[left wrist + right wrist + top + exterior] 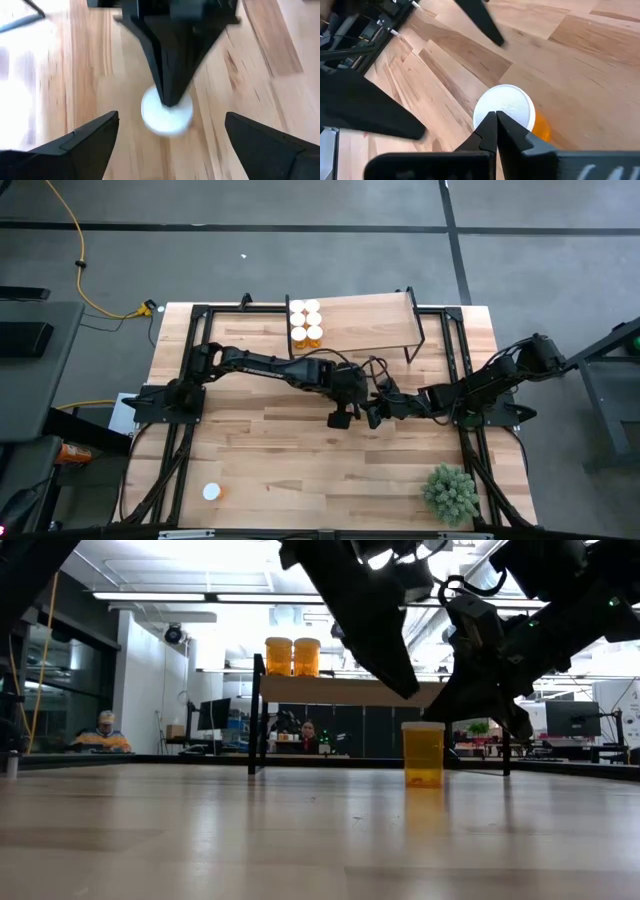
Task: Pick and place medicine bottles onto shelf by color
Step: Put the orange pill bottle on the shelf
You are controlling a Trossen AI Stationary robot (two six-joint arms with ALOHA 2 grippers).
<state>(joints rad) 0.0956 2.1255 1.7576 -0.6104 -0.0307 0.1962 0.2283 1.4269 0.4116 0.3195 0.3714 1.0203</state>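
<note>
Left tool (170,135) spread, above bottle (167,111)

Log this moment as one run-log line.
left gripper: open above bottle on table | right gripper: shut, tip over its cap | shelf: bottles at one end | stray bottle: table front

Six orange medicine bottles (306,323) with white caps are standing upright, clustered at one end of the light-wood shelf (365,323). Another bottle (423,754) is standing mid-table; an eighth (211,492) is sitting near the table's front edge.
</note>
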